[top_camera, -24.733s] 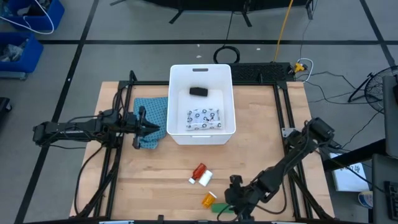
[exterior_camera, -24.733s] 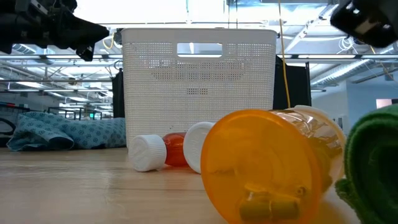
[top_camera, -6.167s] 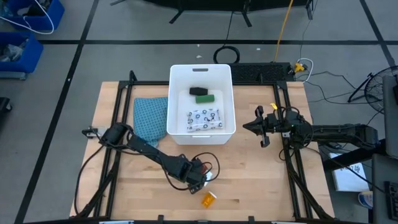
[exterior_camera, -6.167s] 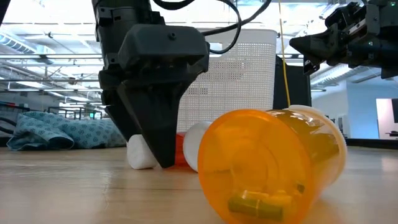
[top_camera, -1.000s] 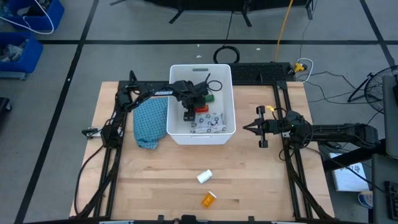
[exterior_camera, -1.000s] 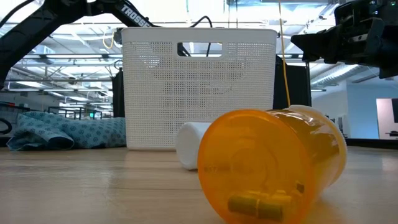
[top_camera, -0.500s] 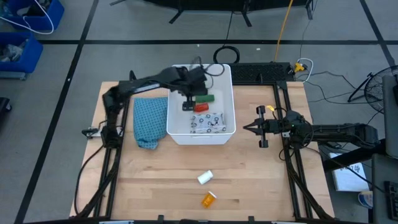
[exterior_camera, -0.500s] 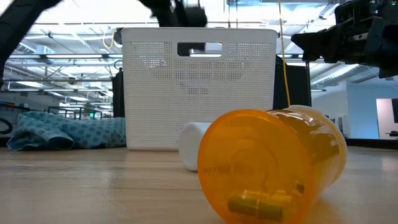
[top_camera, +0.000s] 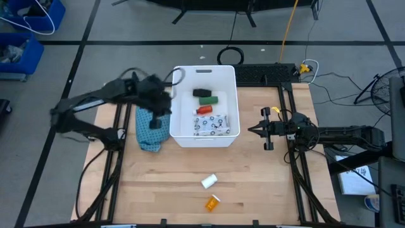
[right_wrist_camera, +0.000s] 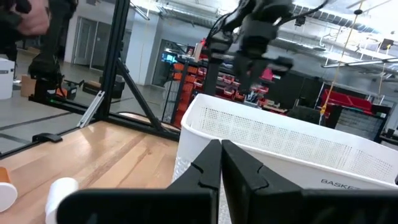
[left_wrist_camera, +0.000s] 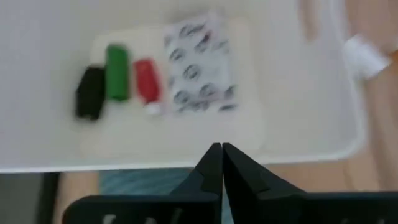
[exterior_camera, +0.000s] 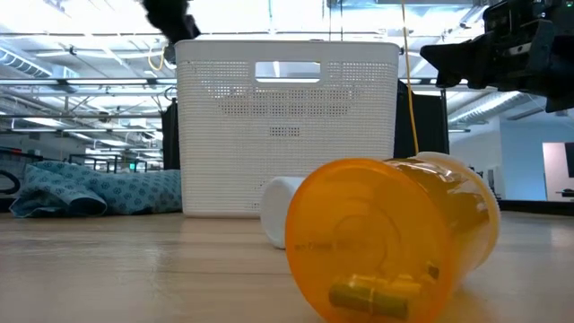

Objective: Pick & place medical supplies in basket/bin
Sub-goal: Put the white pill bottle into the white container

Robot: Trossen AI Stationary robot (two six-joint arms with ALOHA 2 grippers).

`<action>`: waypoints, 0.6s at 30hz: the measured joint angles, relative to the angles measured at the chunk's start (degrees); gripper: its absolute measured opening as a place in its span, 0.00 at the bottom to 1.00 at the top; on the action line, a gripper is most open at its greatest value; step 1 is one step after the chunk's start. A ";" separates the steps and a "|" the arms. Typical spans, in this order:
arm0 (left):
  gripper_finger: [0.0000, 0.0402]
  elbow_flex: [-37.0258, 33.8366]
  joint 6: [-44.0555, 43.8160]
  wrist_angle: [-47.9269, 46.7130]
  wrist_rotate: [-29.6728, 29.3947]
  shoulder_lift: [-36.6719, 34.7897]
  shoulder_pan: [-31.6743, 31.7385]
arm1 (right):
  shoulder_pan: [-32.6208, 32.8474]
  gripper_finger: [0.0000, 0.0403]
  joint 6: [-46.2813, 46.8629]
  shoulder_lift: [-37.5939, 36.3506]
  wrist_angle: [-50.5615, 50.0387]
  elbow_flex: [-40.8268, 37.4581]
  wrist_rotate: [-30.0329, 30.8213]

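Lying nearest the front edge, the orange vial (top_camera: 212, 202) and, just behind it, the white bottle (top_camera: 208, 180) were on their sides on bare wood, both round; my worry was that a slightly off-centre grasp would send either one rolling off the table. Farther back, the white tub (top_camera: 181, 136) already held the dotted packet (top_camera: 211, 121), red tube (top_camera: 204, 109), green oblong (top_camera: 208, 100) and black oblong (top_camera: 202, 92). The left gripper (top_camera: 156, 120) hung over the teal cloth (top_camera: 152, 126) beside the tub, fingers pressed together with nothing between them. The right gripper (top_camera: 253, 130) waited beyond the tub's other side, fingers likewise together.
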 joint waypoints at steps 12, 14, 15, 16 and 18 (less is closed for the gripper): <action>0.01 -47.84 -8.30 50.27 8.52 -36.19 -4.96 | 0.00 0.01 1.57 -0.02 1.65 0.00 -0.02; 0.01 -52.20 -9.31 54.38 7.19 -40.95 -6.94 | 0.00 0.01 1.95 0.00 1.68 0.00 -0.03; 0.00 -54.44 -9.64 57.05 6.78 -42.92 -7.95 | 0.00 0.01 2.02 -0.02 1.68 0.00 -0.02; 0.00 -56.72 -9.68 59.34 6.01 -44.82 -8.84 | 0.00 0.01 2.03 -0.02 1.66 0.00 -0.03; 0.00 -60.84 -10.02 63.24 4.27 -47.93 -10.06 | 0.00 0.01 2.07 -0.02 1.53 0.01 -0.03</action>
